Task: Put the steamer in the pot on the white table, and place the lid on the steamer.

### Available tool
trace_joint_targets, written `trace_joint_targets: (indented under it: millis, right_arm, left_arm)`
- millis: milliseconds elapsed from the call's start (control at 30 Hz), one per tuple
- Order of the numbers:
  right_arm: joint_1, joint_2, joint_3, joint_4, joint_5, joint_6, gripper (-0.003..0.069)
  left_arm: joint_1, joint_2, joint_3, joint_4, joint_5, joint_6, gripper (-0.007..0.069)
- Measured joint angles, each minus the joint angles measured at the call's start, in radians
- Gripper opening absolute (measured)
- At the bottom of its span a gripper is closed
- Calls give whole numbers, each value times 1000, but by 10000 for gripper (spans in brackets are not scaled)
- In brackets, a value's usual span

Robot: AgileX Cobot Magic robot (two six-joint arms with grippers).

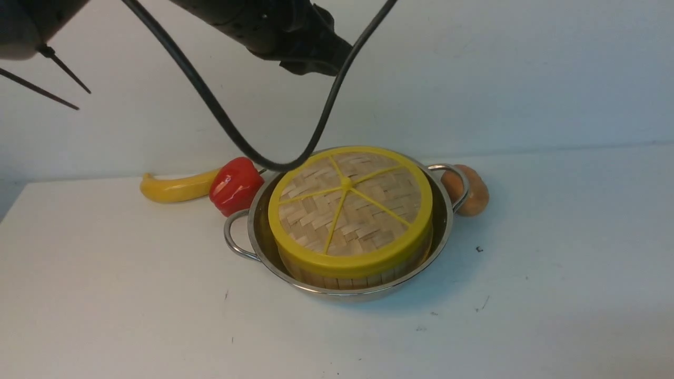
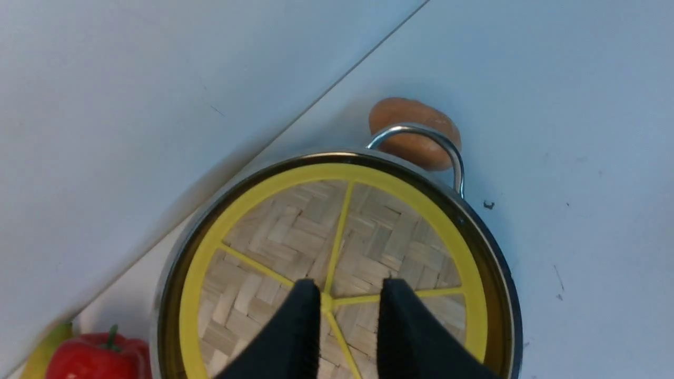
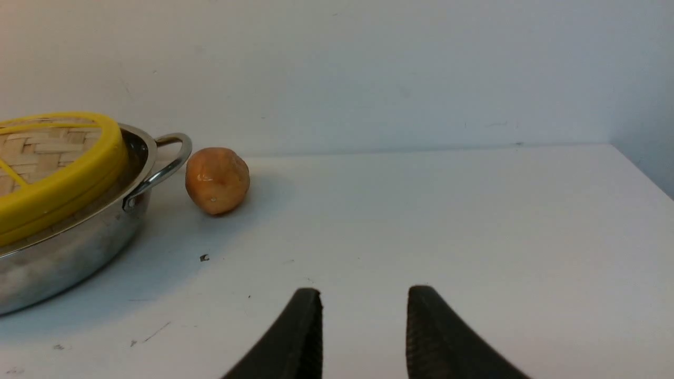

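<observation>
The steel pot (image 1: 445, 226) stands on the white table (image 1: 105, 295). Inside it sits the steamer (image 1: 337, 280), of which only the slat wall shows. The lid (image 1: 350, 210) lies on top of the steamer and hides its contents. In the left wrist view my left gripper (image 2: 350, 289) hovers above the lid (image 2: 295, 237), open, with the centre knob showing in the gap between its fingers and nothing held. My left arm (image 1: 295, 37) is high over the pot. Off to the pot's right, my right gripper (image 3: 363, 297) is open and low over bare table.
A yellow banana (image 1: 174, 187) and a red pepper (image 1: 236, 185) lie by the pot's left handle. A brown round item (image 1: 474, 189) rests against the right handle. A black cable (image 1: 237, 142) hangs across the pot's far rim. A wall rises behind the table.
</observation>
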Motion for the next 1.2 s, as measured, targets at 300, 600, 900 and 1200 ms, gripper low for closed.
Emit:
trace_joint_targets:
  millis: [300, 600, 900, 1200]
  right_arm:
    - [0, 0, 0, 0, 0, 0, 243]
    - [0, 0, 0, 0, 0, 0, 243]
    - [0, 0, 0, 0, 0, 0, 243]
    - [0, 0, 0, 0, 0, 0, 243]
  left_arm:
    - [0, -207, 146, 201, 158, -170, 157]
    - [140, -769, 532, 353, 111, -463, 157]
    - [493, -1208, 1233, 162, -330, -378, 157]
    - [519, -1634, 1806, 100, -725, -328, 157]
